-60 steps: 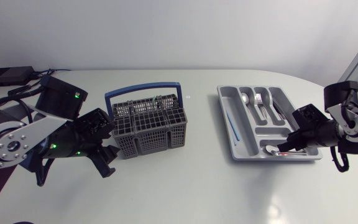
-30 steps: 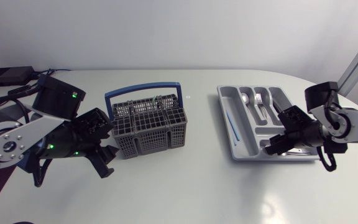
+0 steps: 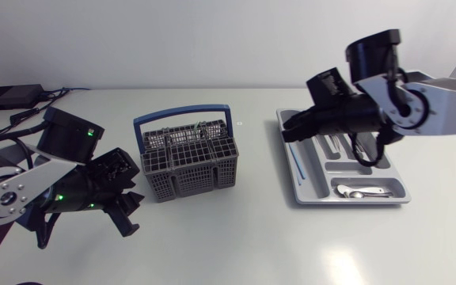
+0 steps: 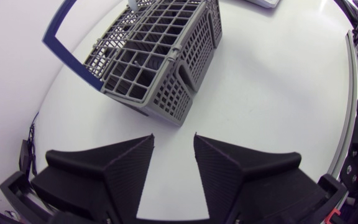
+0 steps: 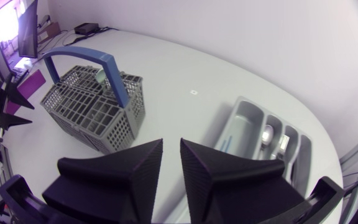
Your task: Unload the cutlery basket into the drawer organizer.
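I'm reading the left end effector [image 3: 133, 212] as released. In its wrist view the two wedge fingers [image 4: 126, 165] stand well apart with only bare table [image 3: 236, 237] between them. It hangs low over the table toward the left edge, just beside the near-left corner of the cutlery basket [image 3: 187, 158] and not touching it; the basket sits ahead of the fingers. The basket is grey mesh and stands upright around the middle of the table, closer to the far edge, with its blue handle [image 3: 182, 113] raised. I cannot tell what is inside it. The right arm comes in from the right edge and is lifted above the drawer organizer [image 3: 315, 178], which lies flat toward the right end of the table. The right end effector [image 3: 289, 129] sits over the organizer's far-left corner, pointing toward the basket. From its wrist camera the fingers [image 5: 126, 165] show only a narrow gap and hold nothing, so I call it released. Inside the organizer, a spoon [image 3: 360, 191] lies in the cross compartment at the near end. More cutlery [image 3: 332, 146] lies in the middle long compartments, partly hidden by the arm. A thin blue stick [image 3: 298, 161] lies in the leftmost compartment. A small black box [image 3: 10, 96] sits at the far-left corner.
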Available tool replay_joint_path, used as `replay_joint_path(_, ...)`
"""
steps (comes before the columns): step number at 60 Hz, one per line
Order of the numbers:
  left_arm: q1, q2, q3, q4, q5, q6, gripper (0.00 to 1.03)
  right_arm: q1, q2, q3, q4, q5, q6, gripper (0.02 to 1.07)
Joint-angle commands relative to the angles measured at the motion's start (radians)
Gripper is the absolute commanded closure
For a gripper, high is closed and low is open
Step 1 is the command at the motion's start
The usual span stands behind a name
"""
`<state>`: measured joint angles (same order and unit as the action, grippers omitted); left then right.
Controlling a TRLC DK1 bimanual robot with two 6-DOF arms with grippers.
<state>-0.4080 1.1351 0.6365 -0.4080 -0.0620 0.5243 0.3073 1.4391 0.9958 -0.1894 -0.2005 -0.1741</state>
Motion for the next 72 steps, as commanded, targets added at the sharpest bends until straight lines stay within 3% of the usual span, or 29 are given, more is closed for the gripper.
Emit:
replay_joint_path(1,-0.002,0.003,-0.034,0.017,-0.006,-0.003,0.85,0.047,0.113,0.079,0.031,-0.027,0.082,1.02)
replay_joint_path(8,-0.023,0.028,-0.074,0.072,-0.004,-0.006,0.96,0.085,0.225,0.204,0.056,-0.068,0.137,1.02)
replay_joint_path(31,-0.048,0.209,-0.077,0.236,-0.004,-0.021,0.97,0.085,0.506,0.573,-0.002,-0.320,0.305,1.02)
replay_joint_path(51,0.118,0.342,-0.054,0.491,-0.004,0.008,0.97,0.087,0.475,0.515,-0.065,-0.421,0.262,1.02)
replay_joint_path(72,0.204,0.414,-0.031,0.627,0.019,0.022,0.97,0.151,0.343,0.310,-0.084,-0.447,0.200,1.02)
